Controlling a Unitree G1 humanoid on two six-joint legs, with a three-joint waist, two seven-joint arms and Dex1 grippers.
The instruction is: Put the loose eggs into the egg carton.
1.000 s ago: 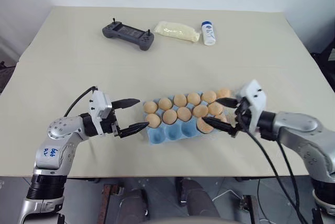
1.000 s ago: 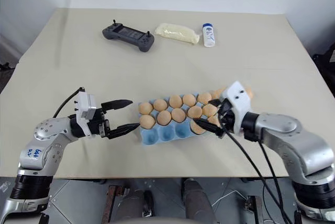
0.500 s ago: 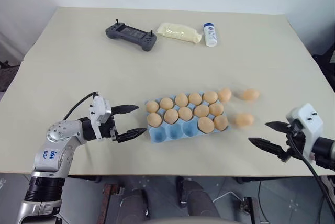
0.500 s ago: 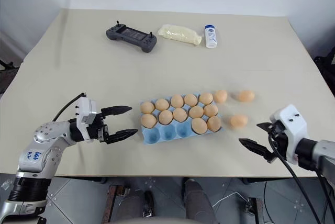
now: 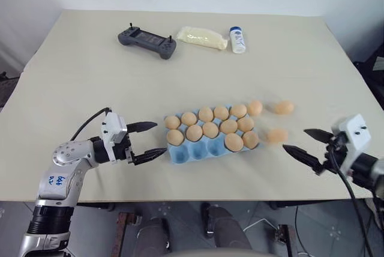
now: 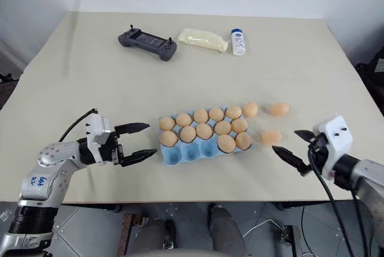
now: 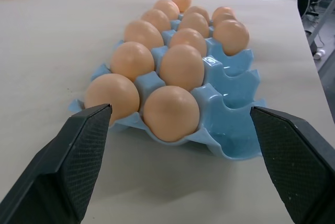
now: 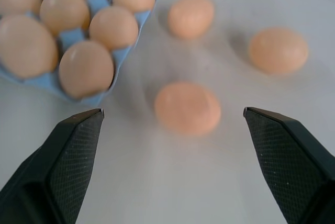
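The light blue egg carton (image 5: 195, 151) lies near the table's front edge, with several tan eggs in its back and middle rows and right end. Three loose eggs lie on the table to its right: one against the carton's far right corner (image 5: 255, 108), one further right (image 5: 284, 107), one nearer the front (image 5: 276, 135). My right gripper (image 5: 294, 139) stands open just right of that nearest egg (image 8: 187, 108), touching nothing. Left of the carton (image 7: 230, 130), my left gripper (image 5: 161, 137) is also open, level and empty, pointing at the carton's left end.
At the table's far side lie a grey game controller (image 5: 147, 41), a pale yellow wrapped packet (image 5: 202, 37) and a small white bottle with a blue cap (image 5: 238, 39). The table's front edge (image 5: 210, 200) runs close below both grippers.
My right gripper has drawn away from the carton's right end to the right, still open, uncovering the loose eggs. The left gripper has stayed where it was.
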